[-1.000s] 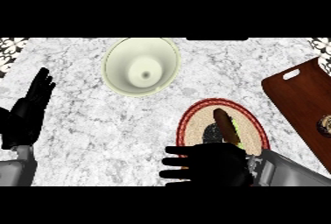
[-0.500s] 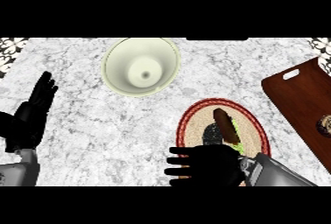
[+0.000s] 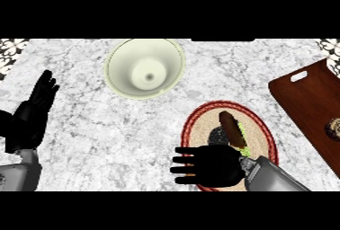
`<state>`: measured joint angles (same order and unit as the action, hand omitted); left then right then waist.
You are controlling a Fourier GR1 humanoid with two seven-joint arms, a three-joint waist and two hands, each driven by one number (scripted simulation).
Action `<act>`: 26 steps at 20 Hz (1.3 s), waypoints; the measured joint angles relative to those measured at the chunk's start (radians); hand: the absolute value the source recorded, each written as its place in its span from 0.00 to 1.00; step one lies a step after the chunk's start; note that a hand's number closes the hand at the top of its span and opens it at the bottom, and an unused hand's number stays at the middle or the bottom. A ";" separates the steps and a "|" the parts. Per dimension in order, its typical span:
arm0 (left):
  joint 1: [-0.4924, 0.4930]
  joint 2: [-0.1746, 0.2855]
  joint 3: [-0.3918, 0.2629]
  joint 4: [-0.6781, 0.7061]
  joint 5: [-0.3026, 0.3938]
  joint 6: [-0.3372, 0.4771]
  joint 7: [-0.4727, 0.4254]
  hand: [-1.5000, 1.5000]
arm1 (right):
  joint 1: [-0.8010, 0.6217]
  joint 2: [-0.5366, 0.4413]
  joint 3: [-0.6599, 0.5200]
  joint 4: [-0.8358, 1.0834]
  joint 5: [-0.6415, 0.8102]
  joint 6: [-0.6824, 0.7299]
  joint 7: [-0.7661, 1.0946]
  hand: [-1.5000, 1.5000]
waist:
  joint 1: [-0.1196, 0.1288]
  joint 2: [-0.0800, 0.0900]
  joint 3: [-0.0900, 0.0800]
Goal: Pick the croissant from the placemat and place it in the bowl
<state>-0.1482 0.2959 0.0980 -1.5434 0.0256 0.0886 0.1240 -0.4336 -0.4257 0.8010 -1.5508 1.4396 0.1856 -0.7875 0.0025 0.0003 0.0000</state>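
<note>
A brown croissant (image 3: 230, 124) lies on the round red-rimmed placemat (image 3: 260, 127) at the lower right of the marble counter. My right hand (image 3: 212, 164) hovers over the mat's near left edge, fingers straight and pointing left, just below the croissant and holding nothing. The pale cream bowl (image 3: 145, 67) stands at the back centre, well apart from the mat. My left hand (image 3: 32, 115) rests open at the left edge, fingers up.
A dark wooden cutting board (image 3: 312, 99) lies at the right edge with a small round object (image 3: 332, 129) on it. Patterned wall corners show at the top left and top right.
My right hand has shifted slightly to the right and toward the mat, staying open. The croissant, bowl and left hand have not moved.
</note>
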 measured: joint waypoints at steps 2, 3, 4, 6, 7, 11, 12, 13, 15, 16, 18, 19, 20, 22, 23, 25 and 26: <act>-0.007 0.003 0.007 0.003 -0.005 -0.008 0.004 0.50 | 0.012 0.023 -0.012 0.017 0.028 -0.014 -0.010 0.00 | 0.000 0.000 0.000; -0.003 0.005 0.012 -0.005 -0.005 -0.013 0.008 0.50 | 0.021 0.040 -0.015 0.022 0.044 -0.014 -0.008 0.00 | 0.000 0.000 0.000; 0.014 0.002 0.012 -0.023 -0.006 -0.017 0.012 0.50 | 0.021 0.047 -0.026 0.021 0.054 -0.005 -0.016 0.00 | 0.000 0.000 0.000; 0.018 -0.001 0.020 -0.025 -0.005 -0.022 0.017 0.50 | 0.019 0.087 -0.032 0.065 0.084 -0.010 -0.014 1.00 | 0.001 -0.001 0.000; 0.016 -0.001 0.021 -0.024 -0.006 -0.025 0.018 0.50 | 0.026 0.082 -0.040 0.059 0.091 0.000 -0.025 1.00 | 0.000 -0.001 0.000; 0.004 -0.012 0.023 -0.001 -0.024 -0.022 0.003 0.50 | 0.019 0.126 -0.031 0.085 0.142 0.018 -0.043 1.00 | 0.000 -0.005 -0.002; 0.002 -0.009 0.027 -0.009 -0.024 -0.025 0.010 0.50 | 0.018 0.130 -0.036 0.091 0.145 0.015 -0.057 1.00 | 0.000 -0.006 -0.002; 0.001 -0.014 0.025 -0.002 -0.028 -0.024 0.002 0.50 | 0.020 0.144 -0.033 0.103 0.155 0.002 -0.056 1.00 | 0.000 -0.009 -0.003; 0.002 -0.019 0.023 -0.020 -0.032 -0.021 0.021 0.50 | 0.025 0.154 -0.036 0.103 0.169 -0.001 -0.064 1.00 | 0.001 -0.011 -0.003; -0.002 -0.026 0.021 -0.011 -0.038 -0.015 0.014 0.50 | 0.021 0.160 -0.039 0.105 0.172 0.006 -0.075 1.00 | 0.001 -0.010 -0.003; -0.004 -0.023 0.026 -0.016 -0.032 -0.026 0.022 0.50 | 0.011 0.188 -0.045 0.145 0.176 -0.010 -0.099 1.00 | 0.002 -0.011 -0.004; -0.004 -0.025 0.026 -0.016 -0.035 -0.027 0.022 0.50 | 0.011 0.197 -0.051 0.155 0.178 -0.016 -0.108 1.00 | 0.001 -0.013 -0.005; -0.013 -0.022 0.030 -0.013 -0.036 -0.027 0.027 0.50 | 0.016 0.211 -0.052 0.160 0.186 -0.021 -0.103 1.00 | 0.000 -0.013 -0.006; -0.005 -0.026 0.028 -0.032 -0.041 -0.023 0.035 0.50 | 0.020 0.242 -0.077 0.175 0.181 -0.002 -0.084 1.00 | 0.001 -0.013 -0.007; -0.003 -0.029 0.024 -0.030 -0.045 -0.022 0.032 0.50 | 0.023 0.276 -0.095 0.184 0.177 0.042 -0.035 1.00 | 0.000 -0.011 -0.007; -0.005 -0.029 0.026 -0.027 -0.042 -0.023 0.033 0.50 | 0.034 0.323 -0.151 0.201 0.158 0.114 0.079 1.00 | -0.002 -0.007 -0.008; -0.005 -0.030 0.028 -0.026 -0.041 -0.021 0.033 0.50 | 0.040 0.340 -0.181 0.205 0.146 0.144 0.137 1.00 | -0.006 -0.006 -0.008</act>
<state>-0.1527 0.2661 0.1262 -1.5694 -0.0157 0.0677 0.1567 -0.3937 -0.0860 0.6197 -1.3455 1.5859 0.3294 -0.6507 -0.0037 -0.0055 -0.0079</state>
